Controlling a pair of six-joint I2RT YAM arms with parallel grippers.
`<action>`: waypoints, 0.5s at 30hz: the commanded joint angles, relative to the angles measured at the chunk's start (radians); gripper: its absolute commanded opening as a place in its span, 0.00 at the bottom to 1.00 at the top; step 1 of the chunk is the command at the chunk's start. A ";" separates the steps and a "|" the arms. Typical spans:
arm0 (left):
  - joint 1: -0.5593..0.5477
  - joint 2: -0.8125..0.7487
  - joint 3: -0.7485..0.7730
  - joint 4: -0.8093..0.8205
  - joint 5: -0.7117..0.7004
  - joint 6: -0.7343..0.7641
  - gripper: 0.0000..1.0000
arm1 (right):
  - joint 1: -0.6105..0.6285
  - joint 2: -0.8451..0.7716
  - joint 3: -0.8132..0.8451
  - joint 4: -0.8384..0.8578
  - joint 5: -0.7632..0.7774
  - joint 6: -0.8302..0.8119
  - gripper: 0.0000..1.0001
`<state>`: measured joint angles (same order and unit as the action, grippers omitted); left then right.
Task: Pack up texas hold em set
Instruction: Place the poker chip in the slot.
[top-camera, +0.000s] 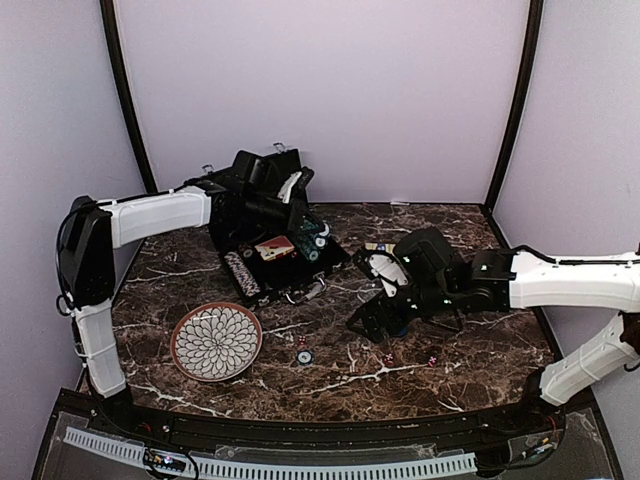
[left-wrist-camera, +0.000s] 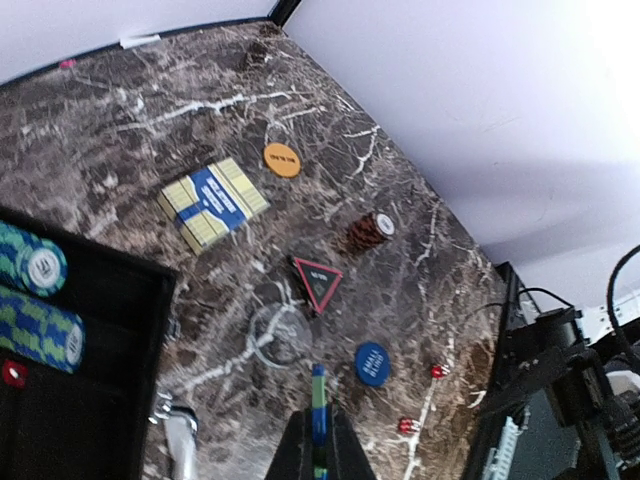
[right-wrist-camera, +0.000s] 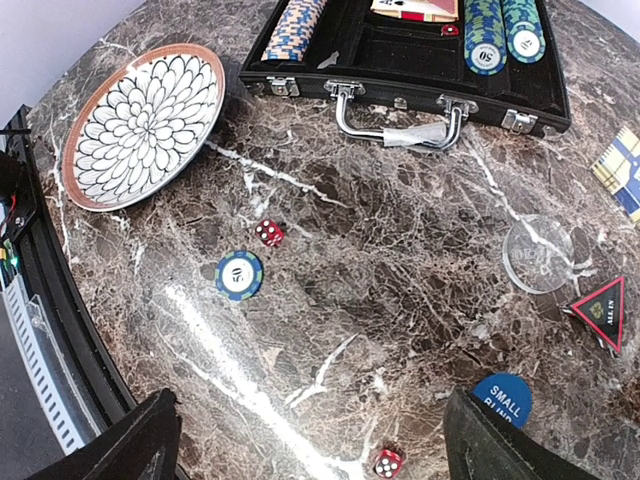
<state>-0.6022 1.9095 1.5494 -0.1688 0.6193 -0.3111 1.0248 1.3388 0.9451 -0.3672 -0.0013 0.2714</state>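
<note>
Chips first: one blue-and-green striped chip (left-wrist-camera: 318, 400) stands edge-on between the fingers of my left gripper (left-wrist-camera: 318, 455), which is clamped tight on it above the marble table (right-wrist-camera: 400, 220), just beside the open briefcase (right-wrist-camera: 400, 95). My right gripper (right-wrist-camera: 310, 430) is spread wide and carries nothing; it hangs over the near middle of the table.

The briefcase lies toward the back left with its lid raised and its handle facing the near edge. Inside it I count two rows of green-and-blue chips (right-wrist-camera: 485, 30), one row of pale orange-striped chips (right-wrist-camera: 295, 20), one red-backed deck (right-wrist-camera: 415, 8) and one small red die (right-wrist-camera: 450, 30).

Loose on the marble I count:
- one blue-rimmed chip (right-wrist-camera: 239, 275), lying flat
- three loose dice (top-camera: 388, 359), one of them just beside that chip
- one yellow-and-blue deck (left-wrist-camera: 213, 203)
- one orange button (left-wrist-camera: 282, 159)
- one blue button (left-wrist-camera: 372, 364)
- one black triangle (left-wrist-camera: 317, 283) with a red edge
- one clear disc (left-wrist-camera: 278, 335), just beside the triangle
- one short roll of brown chips (left-wrist-camera: 370, 230), lying on its side

One patterned plate (right-wrist-camera: 145, 125) with a brown rim sits at the front left, near the briefcase but apart from it.
</note>
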 joint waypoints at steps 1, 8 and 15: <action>0.018 0.097 0.171 -0.210 -0.125 0.217 0.00 | -0.010 -0.012 -0.025 0.042 -0.010 0.003 0.92; 0.022 0.225 0.348 -0.290 -0.203 0.453 0.00 | -0.023 -0.010 -0.040 0.050 -0.026 -0.002 0.92; 0.024 0.335 0.436 -0.323 -0.304 0.565 0.00 | -0.029 0.008 -0.046 0.047 -0.040 -0.001 0.92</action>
<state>-0.5850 2.2158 1.9400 -0.4397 0.3798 0.1463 1.0042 1.3388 0.9085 -0.3515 -0.0265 0.2707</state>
